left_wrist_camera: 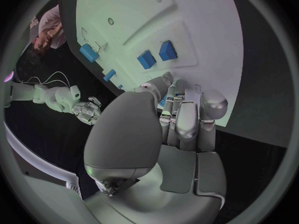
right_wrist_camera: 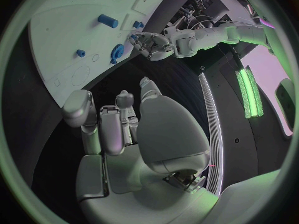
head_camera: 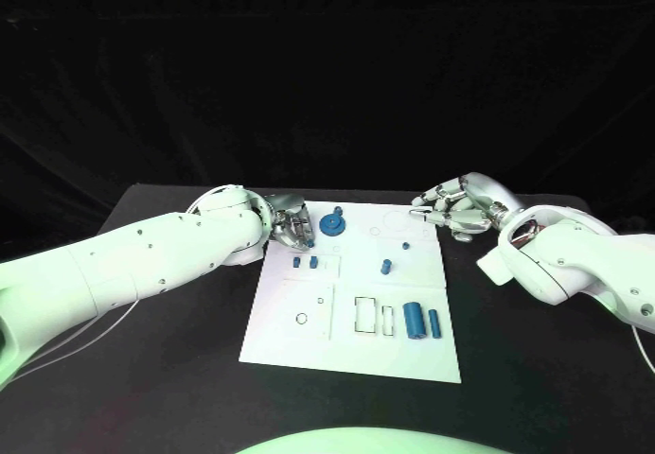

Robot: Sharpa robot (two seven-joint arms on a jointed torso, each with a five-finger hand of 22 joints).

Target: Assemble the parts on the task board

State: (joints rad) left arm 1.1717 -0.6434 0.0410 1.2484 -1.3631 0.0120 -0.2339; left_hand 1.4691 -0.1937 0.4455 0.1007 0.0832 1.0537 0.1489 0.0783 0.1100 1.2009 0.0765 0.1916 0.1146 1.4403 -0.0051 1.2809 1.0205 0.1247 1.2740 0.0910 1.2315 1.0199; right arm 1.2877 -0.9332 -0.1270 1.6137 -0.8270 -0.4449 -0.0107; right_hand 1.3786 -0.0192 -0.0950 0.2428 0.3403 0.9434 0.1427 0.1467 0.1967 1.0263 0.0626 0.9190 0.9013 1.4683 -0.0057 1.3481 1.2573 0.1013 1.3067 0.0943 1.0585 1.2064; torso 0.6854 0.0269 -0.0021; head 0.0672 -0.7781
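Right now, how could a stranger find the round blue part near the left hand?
Start at the white task board on the black table and go to its far edge. Beside the left hand lies a round blue part. It is disc-shaped, while the other blue parts are small blocks or cylinders.

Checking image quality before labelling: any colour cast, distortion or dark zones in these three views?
Head view: green tint over the task board and both arms, background black. Left wrist view: fisheye bends the board edges; the left hand fills the middle. Right wrist view: bright green light strip at the rim, the right hand evenly lit.
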